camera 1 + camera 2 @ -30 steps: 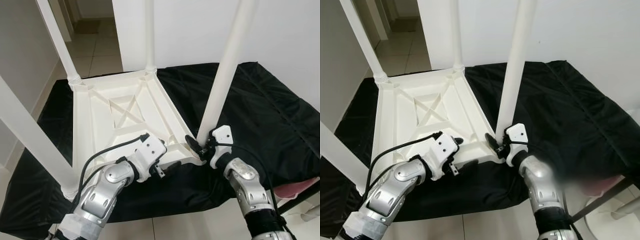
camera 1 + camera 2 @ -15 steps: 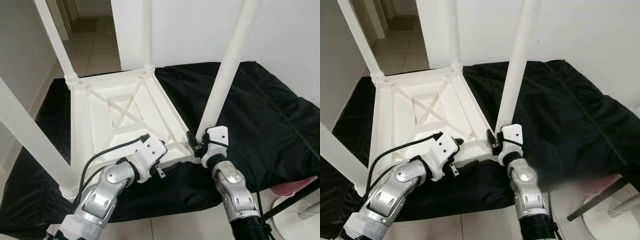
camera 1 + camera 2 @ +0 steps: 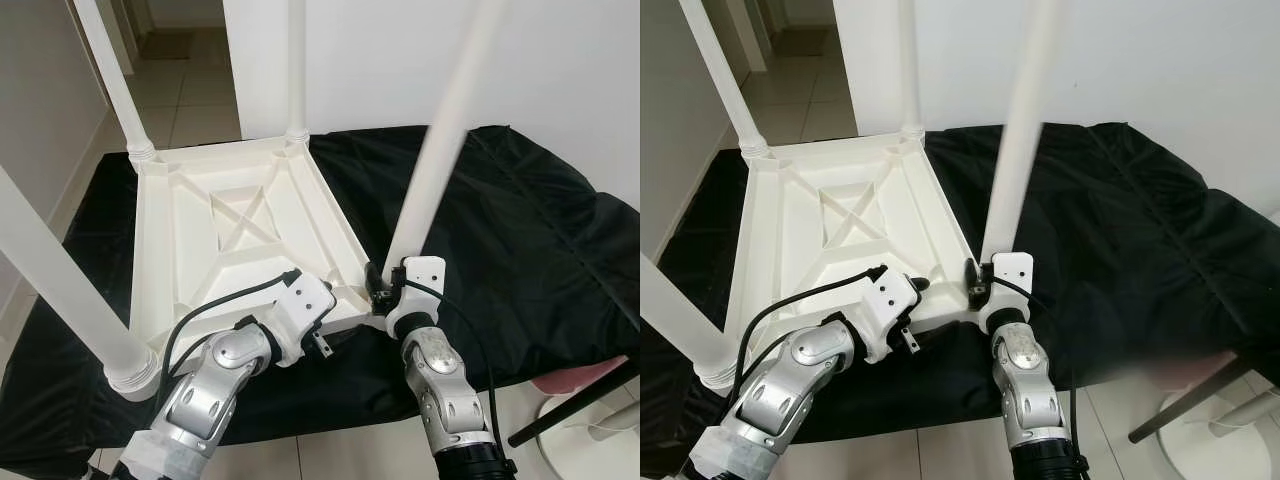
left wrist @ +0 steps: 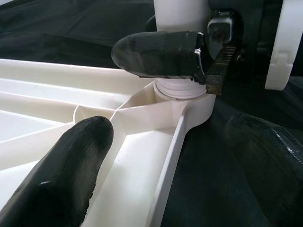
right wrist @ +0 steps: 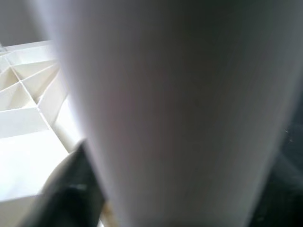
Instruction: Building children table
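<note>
A white plastic children's table (image 3: 147, 262) lies upside down on a black cloth (image 3: 520, 220), its legs pointing up. My right gripper (image 3: 385, 285) is shut on the foot of the near right leg (image 3: 435, 160), just above its corner socket (image 4: 182, 92). That leg looks blurred and fills most of the right wrist view (image 5: 180, 104). My left gripper (image 3: 318, 305) is at the table's near rim beside that corner. It is open, one finger (image 4: 61, 175) inside the frame and the other finger (image 4: 156, 54) out toward the socket.
Three more legs stand at the far left (image 3: 115, 80), far middle (image 3: 295, 70) and near left (image 3: 60, 290) corners. A white wall rises behind, with tiled floor (image 3: 190, 90) at the far left. A pink thing (image 3: 590, 375) and a white base (image 3: 600, 430) sit low on the right.
My right forearm has swung from the right to nearly under the leg's foot, still holding it. The leg stands about as upright as before. The left gripper has kept its place.
</note>
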Controlling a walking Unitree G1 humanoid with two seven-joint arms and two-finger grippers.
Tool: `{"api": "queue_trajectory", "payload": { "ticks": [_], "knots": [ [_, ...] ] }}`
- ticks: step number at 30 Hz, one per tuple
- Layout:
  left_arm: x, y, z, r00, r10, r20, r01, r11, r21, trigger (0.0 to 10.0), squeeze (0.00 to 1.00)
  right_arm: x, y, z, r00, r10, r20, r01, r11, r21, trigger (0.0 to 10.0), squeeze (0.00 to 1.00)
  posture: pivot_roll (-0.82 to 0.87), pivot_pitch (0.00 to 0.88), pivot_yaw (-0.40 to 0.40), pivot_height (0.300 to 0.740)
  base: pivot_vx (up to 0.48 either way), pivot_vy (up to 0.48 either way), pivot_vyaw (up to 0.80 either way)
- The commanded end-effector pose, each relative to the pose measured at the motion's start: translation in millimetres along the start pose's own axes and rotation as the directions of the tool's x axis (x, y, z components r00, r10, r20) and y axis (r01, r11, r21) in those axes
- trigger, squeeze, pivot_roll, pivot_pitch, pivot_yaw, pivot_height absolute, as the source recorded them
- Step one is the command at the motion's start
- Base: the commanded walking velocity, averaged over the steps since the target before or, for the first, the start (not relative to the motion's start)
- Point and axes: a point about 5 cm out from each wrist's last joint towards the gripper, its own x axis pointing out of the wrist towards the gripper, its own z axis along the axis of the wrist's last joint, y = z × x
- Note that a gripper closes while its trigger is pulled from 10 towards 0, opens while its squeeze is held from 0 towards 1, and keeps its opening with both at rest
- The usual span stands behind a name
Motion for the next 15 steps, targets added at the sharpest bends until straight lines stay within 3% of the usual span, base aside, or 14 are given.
{"api": "queue_trajectory", "payload": {
  "ticks": [1, 8, 9, 12, 13, 14, 15],
  "knots": [
    [-1.6, 1.3, -3, 0.999, 0.036, -0.015, -0.036, 0.999, 0.003, 10.0, 0.0, -1.5, -1.9, -1, 1.0, -0.003, -0.011, 0.003, 1.0, 0.008, 10.0, 1.0, -0.04, 0.0, 0.012, 0.74, 0.0, 0.0, 0.0],
    [-2.7, 0.4, -3, 0.999, 0.026, -0.018, -0.026, 1.0, 0.006, 10.0, 0.0, -5.4, -13.6, -2, 1.0, 0.008, -0.012, -0.008, 1.0, -0.018, 10.0, 1.0, -0.04, 0.0, 0.018, 0.74, 0.0, 0.0, 0.0],
    [-2.9, -0.2, -4, 1.0, 0.022, -0.019, -0.022, 1.0, 0.005, 10.0, 0.0, -6.8, -15.7, -2, 1.0, 0.025, -0.016, -0.026, 0.999, -0.02, 10.0, 0.18, -0.04, 0.0, 0.018, 0.74, 0.0, 0.0, 0.0],
    [-2.9, -0.2, -4, 1.0, 0.022, -0.019, -0.022, 1.0, 0.005, 10.0, 0.0, -6.8, -15.7, -2, 1.0, 0.025, -0.016, -0.026, 0.999, -0.02, 10.0, 0.18, -0.04, 0.0, 0.018, 0.74, 0.0, 0.0, 0.0],
    [-3.1, -0.9, -4, 1.0, 0.019, -0.021, -0.019, 1.0, 0.005, 10.0, 0.0, -8.4, -17.2, -1, 0.998, 0.066, -0.014, -0.066, 0.997, -0.035, 10.0, 0.0, -0.04, 0.0, 0.02, 0.74, 0.0, 0.0, 0.0],
    [-3.1, -0.9, -4, 1.0, 0.019, -0.021, -0.019, 1.0, 0.005, 10.0, 0.0, -8.4, -17.2, -1, 0.998, 0.066, -0.014, -0.066, 0.997, -0.035, 10.0, 0.0, -0.04, 0.0, 0.02, 0.74, 0.0, 0.0, 0.0],
    [-2.8, -1.3, -4, 1.0, 0.013, -0.023, -0.013, 1.0, 0.006, 10.0, 0.0, -9.4, -26.6, 1, 0.982, 0.188, -0.013, -0.188, 0.975, -0.122, 10.0, 0.0, -0.05, 0.0, 0.022, 0.74, 0.0, 0.0, 0.0]
  ]
}}
